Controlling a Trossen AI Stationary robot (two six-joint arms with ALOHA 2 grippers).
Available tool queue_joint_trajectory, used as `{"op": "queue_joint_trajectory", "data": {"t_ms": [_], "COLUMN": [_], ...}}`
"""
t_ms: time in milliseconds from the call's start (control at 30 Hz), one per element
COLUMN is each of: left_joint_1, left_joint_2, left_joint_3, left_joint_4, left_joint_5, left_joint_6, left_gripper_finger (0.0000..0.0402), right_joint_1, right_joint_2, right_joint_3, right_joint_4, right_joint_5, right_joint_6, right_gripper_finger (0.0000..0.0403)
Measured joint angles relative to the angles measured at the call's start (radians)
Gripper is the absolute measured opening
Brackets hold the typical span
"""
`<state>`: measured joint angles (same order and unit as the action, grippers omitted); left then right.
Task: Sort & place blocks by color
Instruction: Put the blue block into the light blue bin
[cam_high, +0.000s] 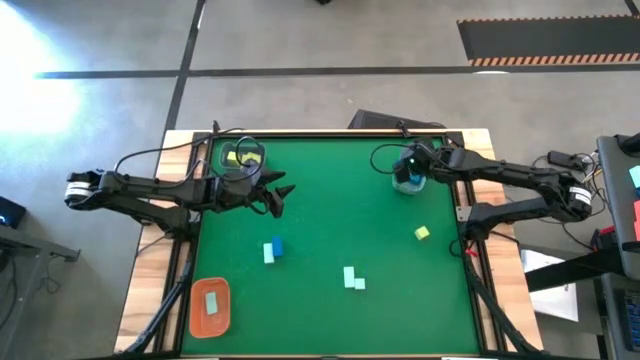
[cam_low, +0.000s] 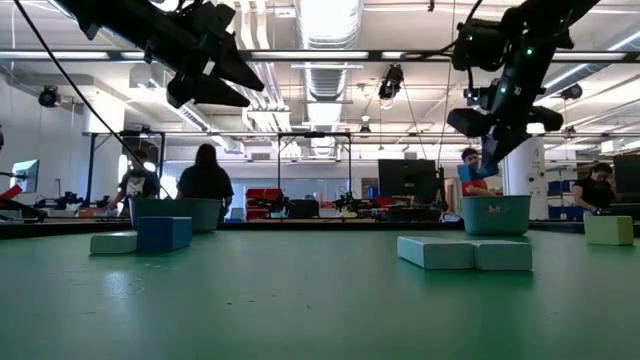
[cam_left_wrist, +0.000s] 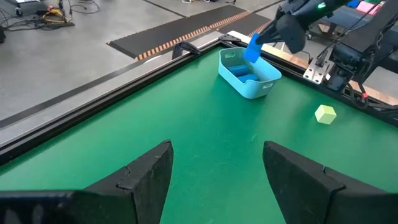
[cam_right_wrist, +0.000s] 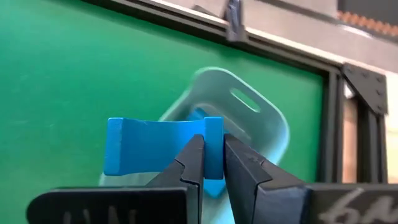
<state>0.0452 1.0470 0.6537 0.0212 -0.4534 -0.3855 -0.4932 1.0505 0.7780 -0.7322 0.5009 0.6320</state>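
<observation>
Blue block (cam_right_wrist: 158, 148) — pinched above tray (cam_right_wrist: 264, 124), clear of rim

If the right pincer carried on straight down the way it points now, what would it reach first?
Most likely the pale blue tray directly beneath: the right pincer, shut on a blue block, points into it, where another blue block already lies.
</observation>
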Motion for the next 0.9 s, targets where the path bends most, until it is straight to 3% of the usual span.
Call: {"op": "queue_joint_trajectory", "data": {"t_ms": [200, 900], "left_joint_1": [0.000, 0.000], "left_joint_2": [0.000, 0.000], "left_joint_3": [0.000, -0.003], "left_joint_4": [0.001, 0.001], "left_joint_5": [0.000, 0.000], "left_joint_6": [0.000, 0.000], "left_gripper_finger": [0.0233, 0.0233], "right_joint_1": [-0.031, -0.031], "right_joint_2": [0.032, 0.229], "right_joint_3": [-0.003, -0.004], "right_joint_4": [-0.034, -0.032], "right_joint_5": [0.024, 0.099], "right_joint_6": [0.086, 0.104], "right_gripper_finger": [0.0032, 0.0033]}}
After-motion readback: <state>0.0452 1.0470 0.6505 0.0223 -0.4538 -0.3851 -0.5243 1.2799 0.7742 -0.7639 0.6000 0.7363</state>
